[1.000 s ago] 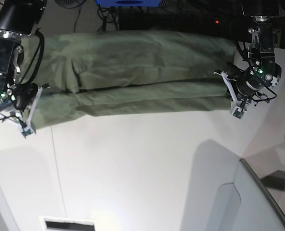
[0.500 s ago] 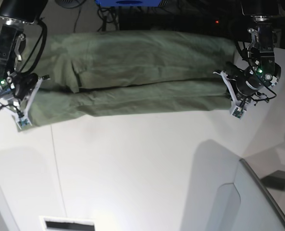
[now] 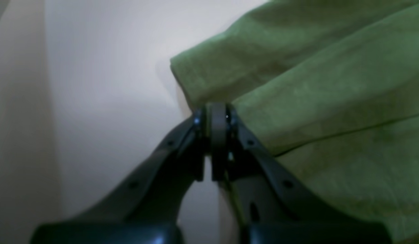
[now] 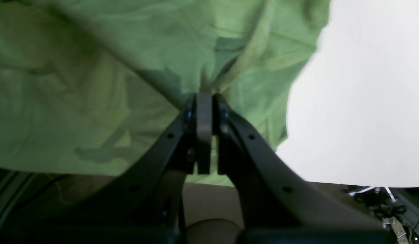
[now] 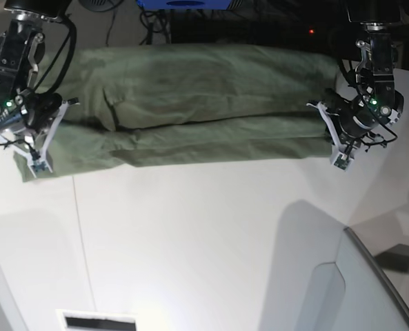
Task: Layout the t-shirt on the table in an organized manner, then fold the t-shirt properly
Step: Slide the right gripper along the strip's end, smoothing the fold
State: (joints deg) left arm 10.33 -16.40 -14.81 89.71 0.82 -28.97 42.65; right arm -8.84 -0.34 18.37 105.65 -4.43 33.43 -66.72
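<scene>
Now: shirt (image 5: 190, 103) lies as long folded band across far part of surface (image 5: 204, 234), ends reaching both arms. Left jaws (image 3: 216, 117) clenched on cloth at folded edge, base-view right end; shirt spreads to right of them in wrist view. Right jaws (image 4: 204, 101) clenched on bunched cloth at other end, fabric fanning up & left, bare surface to right.

Matt olive cloth t-shirt (image 5: 197, 103), smooth white table (image 5: 204, 234), dark matt plastic end effector (image 3: 216, 117)
</scene>
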